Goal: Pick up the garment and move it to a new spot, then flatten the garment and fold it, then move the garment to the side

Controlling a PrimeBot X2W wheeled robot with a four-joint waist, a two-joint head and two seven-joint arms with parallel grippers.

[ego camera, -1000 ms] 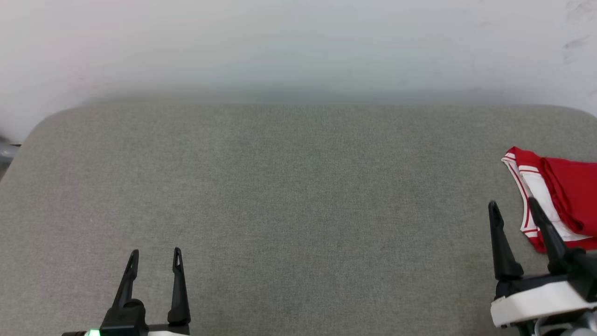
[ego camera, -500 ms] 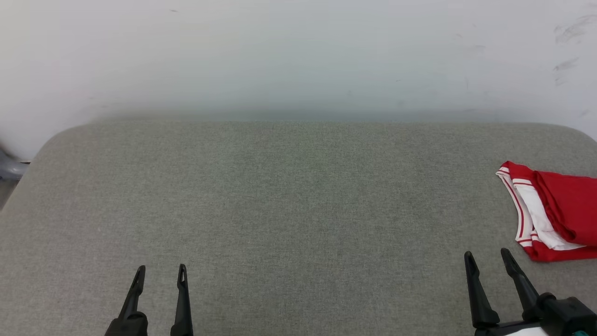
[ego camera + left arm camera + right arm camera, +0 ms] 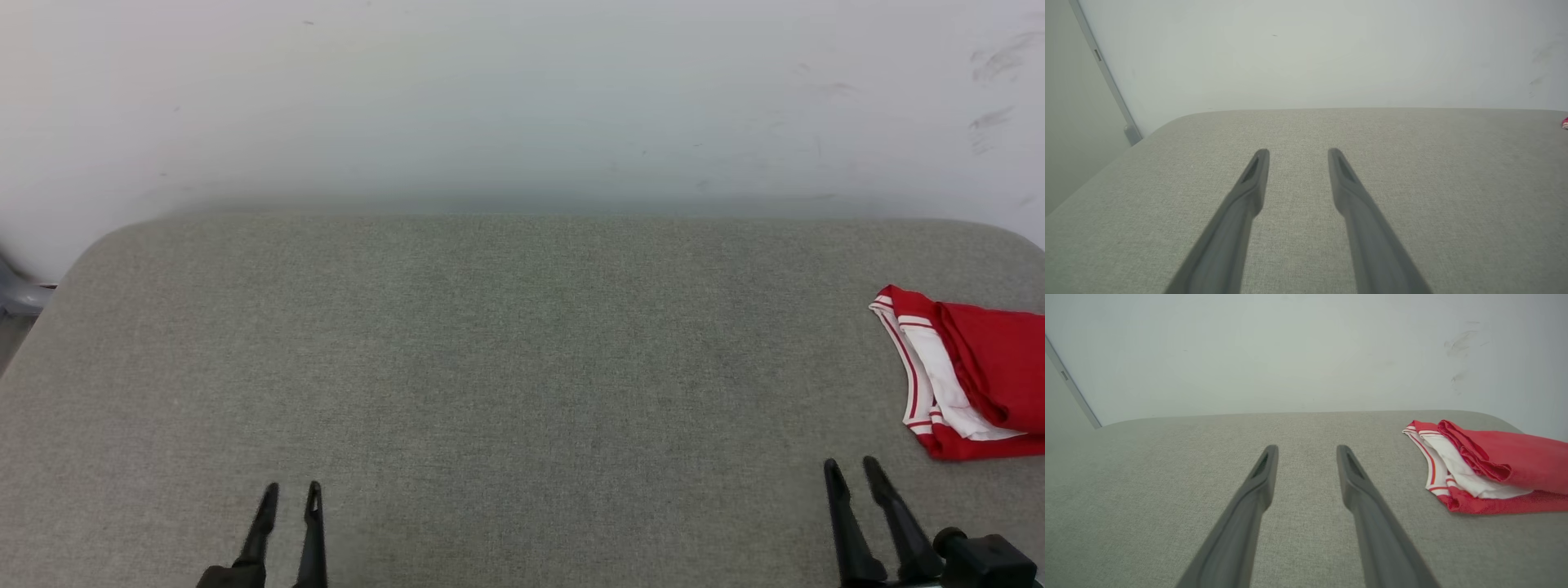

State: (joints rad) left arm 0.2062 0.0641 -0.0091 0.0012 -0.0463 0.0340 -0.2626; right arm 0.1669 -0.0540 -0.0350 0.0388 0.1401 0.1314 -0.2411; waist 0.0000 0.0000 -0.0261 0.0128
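Since a second earlier, the right gripper (image 3: 851, 464) had backed off from right beside the garment (image 3: 980, 367) and dropped down toward the near right corner. The left gripper (image 3: 292, 487) had sunk lower on its side too, and both sets of jaws looked a bit narrower than before. The head camera had also tipped a little, so some of that shift was just the view moving. Both sets of jaws were spread with nothing between them, only bare grey fabric showing in the gap on each wrist view. The shirt sat way over at the right edge of the worktop (image 3: 522, 367), bunched into a compact pile, red on top, a white layer with striped trim poking out underneath, and part of it ran off the side of the head view. It was near the right gripper but clearly not touching it, and well apart from the left one. Honestly it looked to me like the job was pretty much wrapped up: folded-ish, parked to the side, arms pulling home. Couldn't see the whole bundle though, so no idea how tidy the fold really was, and the top layer did look kinda loose and rumpled.
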